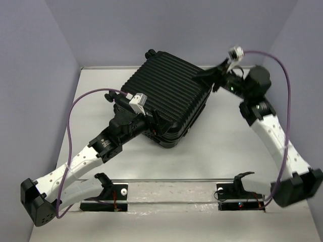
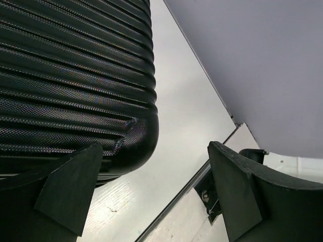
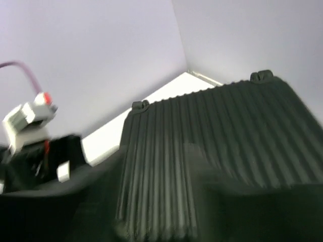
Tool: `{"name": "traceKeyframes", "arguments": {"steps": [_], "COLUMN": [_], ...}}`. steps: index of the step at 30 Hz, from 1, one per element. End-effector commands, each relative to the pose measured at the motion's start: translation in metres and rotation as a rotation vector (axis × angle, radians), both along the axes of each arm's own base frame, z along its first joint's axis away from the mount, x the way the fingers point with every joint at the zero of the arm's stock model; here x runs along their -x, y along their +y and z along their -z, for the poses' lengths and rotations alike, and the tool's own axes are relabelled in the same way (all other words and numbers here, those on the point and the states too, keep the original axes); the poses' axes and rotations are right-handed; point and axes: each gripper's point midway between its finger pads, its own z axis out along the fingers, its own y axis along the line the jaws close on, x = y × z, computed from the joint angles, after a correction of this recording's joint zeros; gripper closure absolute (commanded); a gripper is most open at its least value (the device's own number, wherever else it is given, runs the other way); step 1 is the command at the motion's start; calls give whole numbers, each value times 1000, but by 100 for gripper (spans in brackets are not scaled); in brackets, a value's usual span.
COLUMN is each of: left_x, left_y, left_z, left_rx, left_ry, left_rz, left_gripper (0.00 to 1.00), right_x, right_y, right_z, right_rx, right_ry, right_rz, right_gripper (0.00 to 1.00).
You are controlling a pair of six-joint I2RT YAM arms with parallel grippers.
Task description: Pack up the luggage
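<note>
Spreading across the whole top view is a white table [image 1: 227, 146], matte and lightly scuffed, closed in at 9, 12 and 3 o'clock by plain lavender walls [image 1: 151, 30]. A thin metal strip [image 1: 171, 180] runs along the table's 6 o'clock edge. Just behind that strip, toward 6 o'clock, sit two small black brackets [image 1: 103, 194], one near each arm base. A purple cable [image 1: 70, 126] loops along each arm.

The luggage [image 1: 166, 96] lies flat and closed on the table, a little toward 12 o'clock from the middle and turned askew so that one corner points to about 6 o'clock. Its black hard shell is ribbed in close parallel ridges. Up close, the left wrist view shows a fine woven texture and a rounded corner [image 2: 141, 136]. Small black wheels [image 1: 150, 52] stick out at the 11 o'clock end, and the right wrist view shows them as a pair on the far edge [image 3: 140, 105].

The left gripper [image 1: 150, 123] is at the case's 8 o'clock side with its fingers [image 2: 70, 191] spread wide apart, one of them overlapping the shell's corner in its own camera and nothing held between them. The right gripper [image 1: 204, 76] is over the case's 2 o'clock corner. Its wrist view is blurred, but its fingers are parted and not clamped on anything.
</note>
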Motion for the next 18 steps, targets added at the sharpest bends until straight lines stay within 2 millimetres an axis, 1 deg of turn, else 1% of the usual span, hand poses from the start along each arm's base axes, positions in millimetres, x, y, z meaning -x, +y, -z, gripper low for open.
{"name": "traceKeyframes", "arguments": {"steps": [1, 2, 3, 5, 6, 7, 8, 9, 10, 11, 12, 13, 14, 15, 16, 18], "left_x": [1, 3, 6, 16, 20, 27, 31, 34, 39, 42, 44, 44, 45, 45, 43, 40], "left_y": [7, 8, 9, 10, 10, 10, 10, 10, 10, 10, 10, 9, 9, 7, 5, 2], "left_z": [-20, -16, -12, -3, 9, 22, 27, 33, 36, 41, 50, 51, 57, 60, 59, 66], "left_rx": [37, 25, 14, -6, -24, -40, -45, -51, -49, -53, -60, -56, -60, -58, -47, -56], "left_ry": [-69, -63, -56, -46, -28, -6, 3, 13, 19, 27, 47, 48, 56, 64, 56, 67], "left_rz": [-13, -6, 4, 43, 64, 94, 110, 120, 136, 141, 143, 142, 145, 143, 141, 141], "left_gripper": [3, 3, 3, 3, 3, 3, 3, 3, 3, 3, 2, 3, 2, 2, 2, 2], "right_x": [50, 68, 74, 82, 86, 93, 95, 95, 96, 94, 89, 84, 80, 76, 70, 63], "right_y": [-1, -8, -13, -20, -22, -24, -24, -25, -26, -26, -27, -26, -25, -25, -23, -20], "right_z": [74, 108, 126, 160, 174, 199, 210, 219, 234, 239, 240, 244, 244, 244, 247, 245], "right_rx": [-58, -66, -71, -66, -65, -59, -60, -57, -44, -39, -26, -10, 10, 13, 22, 34], "right_ry": [29, 73, 101, 155, 176, 208, 233, 243, 266, 264, 243, 252, 226, 220, 228, 199], "right_rz": [-25, -9, 13, 48, 54, 57, 59, 62, 66, 74, 88, 87, 82, 89, 91, 75], "right_gripper": [80, 89, 93, 93, 93, 93, 91, 86, 74, 68, 63, 62, 64, 70, 75, 75]}}
